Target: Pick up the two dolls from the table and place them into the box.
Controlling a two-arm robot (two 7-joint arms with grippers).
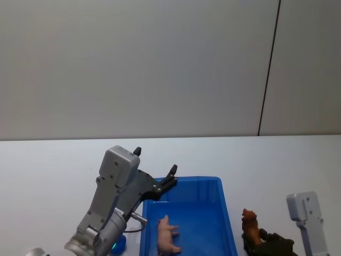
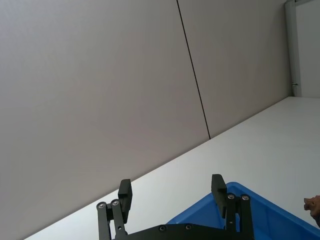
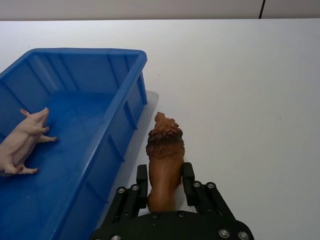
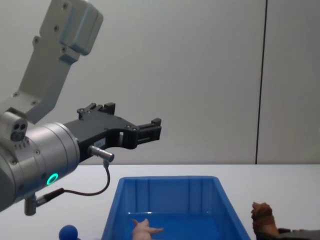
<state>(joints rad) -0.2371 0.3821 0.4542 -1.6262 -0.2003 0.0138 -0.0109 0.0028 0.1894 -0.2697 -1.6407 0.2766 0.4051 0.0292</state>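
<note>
Right gripper (image 3: 165, 171) pinches the brown lion doll (image 3: 164, 147) by the box's (image 3: 125, 107) right wall. Left gripper (image 2: 171, 186) hangs spread above its far-left corner.

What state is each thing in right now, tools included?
box: on the table, holding one doll.
pig doll: on its side inside the box.
lion doll: upright on the table beside the box.
left tool: open, empty, raised.
right tool: shut on the lion doll.
blue ball: on the table.

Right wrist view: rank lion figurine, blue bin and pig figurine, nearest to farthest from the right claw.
1. Lion figurine, gripped in the right claw, on the table.
2. Blue bin, its wall beside the lion.
3. Pig figurine, lying inside the bin.
</note>
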